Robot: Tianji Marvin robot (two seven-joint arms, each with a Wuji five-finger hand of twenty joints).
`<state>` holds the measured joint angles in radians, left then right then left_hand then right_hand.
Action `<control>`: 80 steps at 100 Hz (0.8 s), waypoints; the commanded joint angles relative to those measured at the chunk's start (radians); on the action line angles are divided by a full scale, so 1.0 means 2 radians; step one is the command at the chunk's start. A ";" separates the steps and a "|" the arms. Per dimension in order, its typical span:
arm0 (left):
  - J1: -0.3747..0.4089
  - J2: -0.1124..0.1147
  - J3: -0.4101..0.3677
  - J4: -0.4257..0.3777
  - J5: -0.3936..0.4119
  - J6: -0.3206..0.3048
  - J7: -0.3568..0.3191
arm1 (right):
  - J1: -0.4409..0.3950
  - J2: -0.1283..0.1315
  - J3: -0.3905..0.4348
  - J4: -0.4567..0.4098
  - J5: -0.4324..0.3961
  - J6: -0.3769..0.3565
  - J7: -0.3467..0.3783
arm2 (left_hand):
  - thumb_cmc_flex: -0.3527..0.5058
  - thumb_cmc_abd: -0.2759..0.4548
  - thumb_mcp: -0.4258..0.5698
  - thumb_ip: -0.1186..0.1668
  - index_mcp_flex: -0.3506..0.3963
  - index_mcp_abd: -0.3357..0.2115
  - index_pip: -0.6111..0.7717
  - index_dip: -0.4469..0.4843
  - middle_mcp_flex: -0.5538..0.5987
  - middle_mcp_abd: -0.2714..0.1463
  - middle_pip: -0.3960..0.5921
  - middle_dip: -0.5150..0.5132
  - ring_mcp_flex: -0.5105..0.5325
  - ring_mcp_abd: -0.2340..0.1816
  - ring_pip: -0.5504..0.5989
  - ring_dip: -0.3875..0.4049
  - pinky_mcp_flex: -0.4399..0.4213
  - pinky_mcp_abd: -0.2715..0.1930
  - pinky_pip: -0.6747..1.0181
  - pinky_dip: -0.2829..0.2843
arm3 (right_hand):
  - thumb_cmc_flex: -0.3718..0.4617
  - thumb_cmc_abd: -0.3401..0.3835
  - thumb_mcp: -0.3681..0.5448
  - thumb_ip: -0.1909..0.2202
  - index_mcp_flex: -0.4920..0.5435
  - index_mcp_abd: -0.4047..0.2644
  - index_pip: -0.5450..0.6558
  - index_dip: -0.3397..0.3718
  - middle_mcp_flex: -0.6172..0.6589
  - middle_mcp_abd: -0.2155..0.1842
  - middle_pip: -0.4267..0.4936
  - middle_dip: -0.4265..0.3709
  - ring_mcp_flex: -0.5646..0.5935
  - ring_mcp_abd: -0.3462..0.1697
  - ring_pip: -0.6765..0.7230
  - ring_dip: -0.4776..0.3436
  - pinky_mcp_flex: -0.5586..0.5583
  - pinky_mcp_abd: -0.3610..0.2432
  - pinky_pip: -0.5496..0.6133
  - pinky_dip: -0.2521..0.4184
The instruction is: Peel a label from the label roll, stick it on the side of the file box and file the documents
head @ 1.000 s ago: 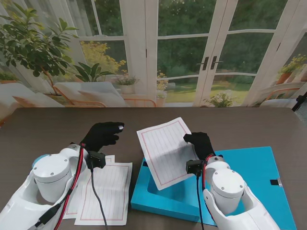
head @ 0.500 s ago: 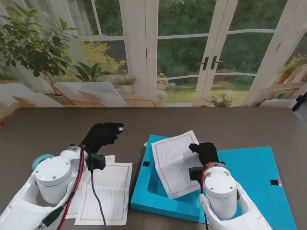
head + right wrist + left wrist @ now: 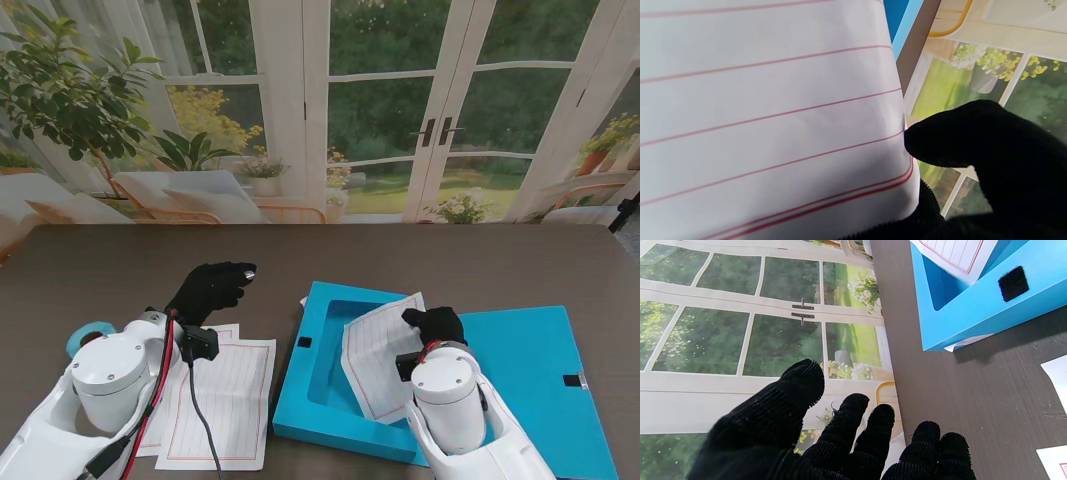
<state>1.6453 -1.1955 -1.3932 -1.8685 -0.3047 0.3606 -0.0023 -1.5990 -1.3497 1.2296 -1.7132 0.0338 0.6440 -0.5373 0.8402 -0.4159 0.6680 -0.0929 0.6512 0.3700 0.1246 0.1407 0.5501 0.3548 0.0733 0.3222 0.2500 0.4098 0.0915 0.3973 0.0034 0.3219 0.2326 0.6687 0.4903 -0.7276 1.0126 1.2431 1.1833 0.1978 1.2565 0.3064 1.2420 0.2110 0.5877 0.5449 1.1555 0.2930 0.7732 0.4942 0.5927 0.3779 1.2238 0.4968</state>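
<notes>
filing step: right hand pinching a lined sheet tilted into the open blue file box, left hand spread and idle; next, lay the sheet flat and release.

Both black-gloved hands out over the table, arms rising from the near corners

The left hand hovers with its fingers loosely apart and slightly curled, holding nothing, its white forearm angled in from the left. The right hand is pinched closed on a lined sheet, thumb pressed at the paper's edge, its wrist bent downward ahead of the white forearm
</notes>
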 commanded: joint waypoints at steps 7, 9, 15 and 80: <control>0.005 -0.001 0.000 -0.007 -0.002 0.004 -0.008 | 0.001 -0.007 -0.001 0.003 -0.003 0.005 0.005 | -0.006 0.008 -0.013 0.009 0.013 -0.006 -0.003 0.002 0.001 -0.011 0.000 -0.005 -0.011 -0.008 -0.009 -0.004 0.003 -0.026 -0.013 0.009 | 0.021 0.010 0.032 0.023 -0.003 0.031 0.022 0.005 0.001 -0.018 0.016 -0.005 0.023 -0.003 0.011 -0.003 -0.059 0.007 0.027 -0.011; 0.006 -0.001 0.000 -0.008 -0.002 0.005 -0.007 | 0.001 -0.008 -0.002 0.003 -0.003 0.006 0.004 | -0.006 0.008 -0.013 0.009 0.013 -0.007 -0.003 0.002 0.001 -0.011 0.000 -0.005 -0.011 -0.008 -0.009 -0.004 0.003 -0.025 -0.013 0.009 | 0.020 0.010 0.032 0.023 -0.003 0.030 0.022 0.005 0.001 -0.017 0.016 -0.005 0.023 -0.003 0.011 -0.003 -0.060 0.007 0.028 -0.012; 0.006 -0.001 0.001 -0.011 -0.002 0.007 -0.005 | 0.002 -0.009 -0.003 0.004 -0.005 0.012 0.003 | -0.006 0.009 -0.014 0.009 0.014 -0.008 -0.003 0.002 0.001 -0.012 0.000 -0.005 -0.011 -0.009 -0.009 -0.004 0.003 -0.026 -0.014 0.010 | 0.018 0.011 0.029 0.020 -0.005 0.022 0.022 0.006 0.000 -0.017 0.016 -0.006 0.021 -0.001 0.010 -0.004 -0.061 0.006 0.028 -0.013; 0.007 0.000 0.000 -0.011 -0.001 0.017 -0.012 | 0.018 -0.001 -0.021 0.004 -0.087 0.128 0.076 | -0.003 0.017 -0.025 0.010 0.020 -0.004 -0.001 0.006 0.008 -0.002 0.002 -0.002 -0.012 -0.007 -0.009 -0.005 0.001 -0.027 -0.017 0.012 | -0.025 0.016 -0.008 -0.044 -0.062 -0.011 -0.015 0.003 -0.051 -0.007 0.029 -0.019 -0.016 0.002 -0.004 -0.013 -0.084 -0.002 0.031 -0.024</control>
<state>1.6555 -1.1948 -1.3925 -1.8873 -0.3035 0.3881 -0.0071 -1.5624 -1.3602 1.1946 -1.6928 -0.1293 0.8793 -0.4202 0.8407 -0.4017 0.6460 -0.0929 0.6634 0.3700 0.1244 0.1482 0.5501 0.3551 0.0733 0.3221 0.2497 0.4092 0.0915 0.3966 0.0034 0.3181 0.2206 0.6772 0.4701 -0.7160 0.9916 1.1832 1.1037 0.1620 1.2331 0.3193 1.1722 0.2111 0.6274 0.5244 1.1442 0.2931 0.7685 0.4723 0.5967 0.3780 1.2346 0.4702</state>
